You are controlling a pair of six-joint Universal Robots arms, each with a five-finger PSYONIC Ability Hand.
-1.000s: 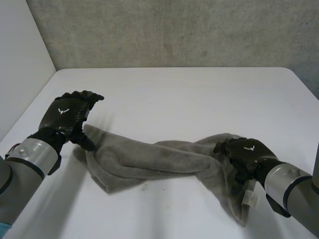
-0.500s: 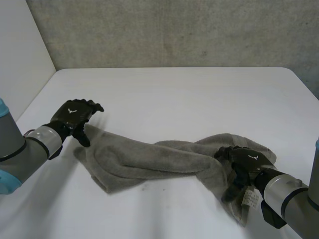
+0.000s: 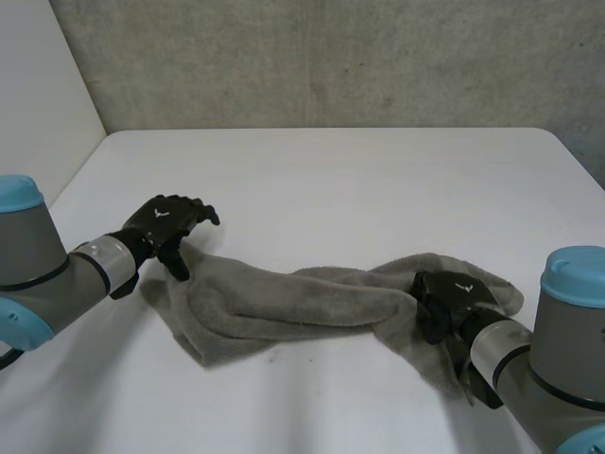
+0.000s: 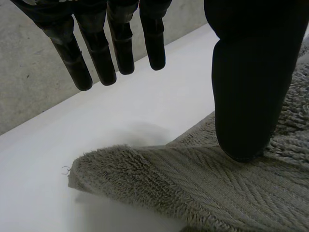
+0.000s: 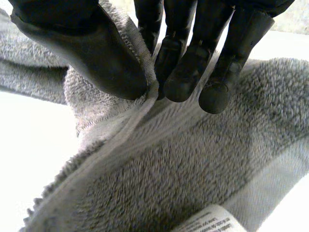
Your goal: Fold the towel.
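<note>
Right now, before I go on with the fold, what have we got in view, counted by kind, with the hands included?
Towels: 1, the grey towel
Robot hands: 2, the left hand and the right hand
Tables: 1, the white table
Total: 4
</note>
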